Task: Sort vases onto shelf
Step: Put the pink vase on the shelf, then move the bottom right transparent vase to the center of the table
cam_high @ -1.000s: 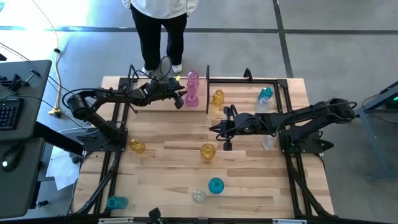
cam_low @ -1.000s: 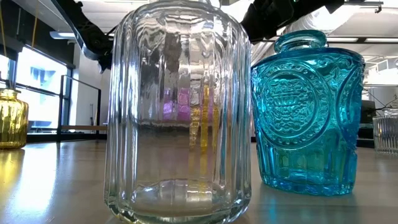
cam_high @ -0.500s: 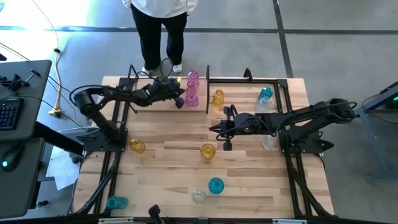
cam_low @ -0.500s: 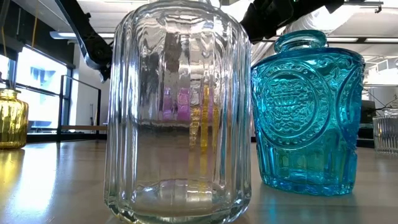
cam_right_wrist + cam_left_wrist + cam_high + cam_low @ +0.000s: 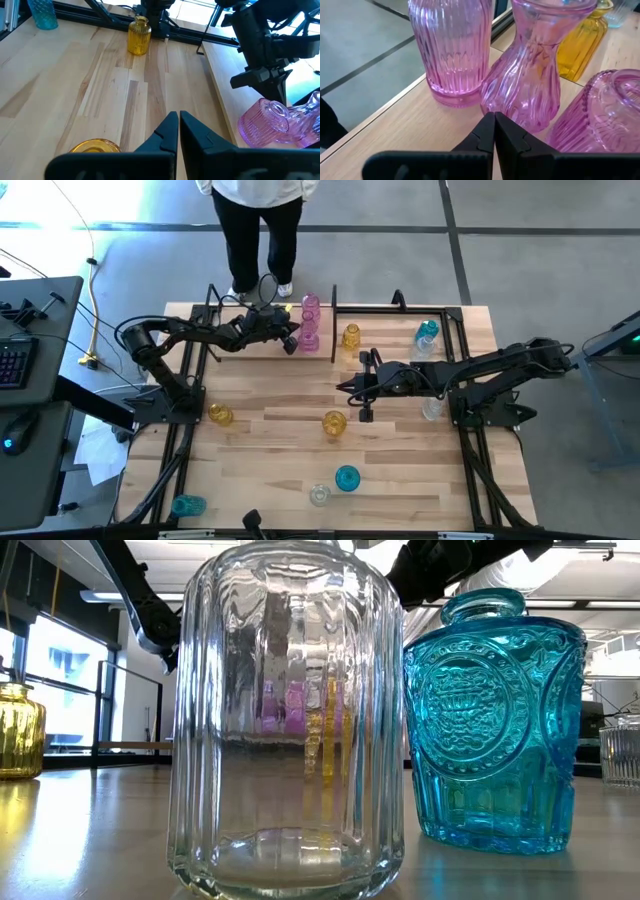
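Three pink vases (image 5: 308, 325) stand in a row on the shelf (image 5: 390, 320) at the table's far edge, with an amber vase (image 5: 350, 337), a teal vase (image 5: 428, 330) and a clear vase (image 5: 422, 348) further right. My left gripper (image 5: 291, 340) is shut and empty, its tips (image 5: 494, 120) just in front of the middle pink vase (image 5: 525, 85); I cannot tell whether they touch it. My right gripper (image 5: 345, 388) is shut and empty over the table's middle, and an amber vase (image 5: 334, 423) stands just near of it, also showing in the right wrist view (image 5: 95, 146).
Loose vases stand on the table: amber (image 5: 220, 415), teal (image 5: 347, 477), clear (image 5: 319, 494), teal (image 5: 187, 505) at the near left corner, and clear (image 5: 432, 408) by the right arm. A person (image 5: 255, 230) stands beyond the far edge. Black frame rails (image 5: 185, 430) run along both sides.
My left arm has raised its elbow a little, while its gripper has shut by the pink vases. The vases have not moved.
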Available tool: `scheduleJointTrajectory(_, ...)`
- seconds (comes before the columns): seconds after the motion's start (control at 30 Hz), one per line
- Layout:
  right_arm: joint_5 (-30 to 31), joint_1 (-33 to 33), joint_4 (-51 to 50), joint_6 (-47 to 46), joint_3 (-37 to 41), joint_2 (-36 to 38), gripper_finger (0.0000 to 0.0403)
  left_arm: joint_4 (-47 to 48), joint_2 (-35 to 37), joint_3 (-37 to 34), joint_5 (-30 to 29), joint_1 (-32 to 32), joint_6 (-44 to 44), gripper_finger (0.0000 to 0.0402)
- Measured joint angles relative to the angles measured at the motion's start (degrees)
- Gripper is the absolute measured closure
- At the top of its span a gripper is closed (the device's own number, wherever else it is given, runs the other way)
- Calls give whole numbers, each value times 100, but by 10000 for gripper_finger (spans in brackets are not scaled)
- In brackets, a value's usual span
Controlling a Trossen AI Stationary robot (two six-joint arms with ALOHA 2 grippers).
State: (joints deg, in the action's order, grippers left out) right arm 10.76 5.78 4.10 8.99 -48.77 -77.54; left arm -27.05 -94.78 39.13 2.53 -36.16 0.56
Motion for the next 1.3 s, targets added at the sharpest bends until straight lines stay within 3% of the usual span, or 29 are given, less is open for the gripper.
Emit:
scheduleJointTrajectory(0.4,0,0,-2,0,0,0,403,-63,13,0,93,-27,103,401)
scheduleJointTrajectory(0.63,2,0,-23,42,6,-3,403,458,489,2,90,-24,159,401)
scheduleJointTrajectory(0.8,-2,-90,989,193,591,-20,403,557,855,-113,91,179,221,401)
scheduleJointTrajectory(1.03,-50,-195,2766,-14,1583,-20,403,17,1719,-964,-34,503,-36,401)
scheduleJointTrajectory(1.3,-741,-398,2892,-236,1659,-20,403,3,2838,-1571,-134,1388,17,401)
